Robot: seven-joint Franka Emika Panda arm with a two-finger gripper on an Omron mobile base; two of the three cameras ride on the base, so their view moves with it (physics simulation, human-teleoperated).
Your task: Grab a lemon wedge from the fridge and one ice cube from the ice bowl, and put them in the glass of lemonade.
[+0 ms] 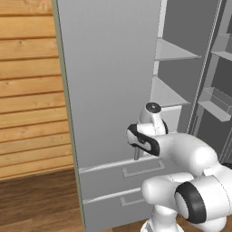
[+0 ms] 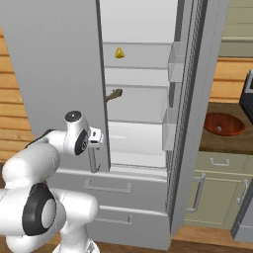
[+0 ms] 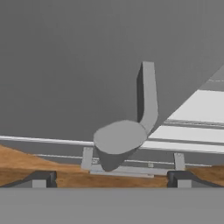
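Hand view puts our tool (image 3: 109,178) at the bottom edge, its dark tips spread wide and pinching nothing, just above the rounded upper end of a grey bar handle (image 3: 146,98) on the left fridge door. In the right base view the fridge (image 2: 59,64) stands with its right door swung open, showing smooth white shelves. We see the lemon wedge (image 2: 119,53), a small yellow piece, on the top shelf. At the right edge the glossy reddish-brown sink is set into the countertop.
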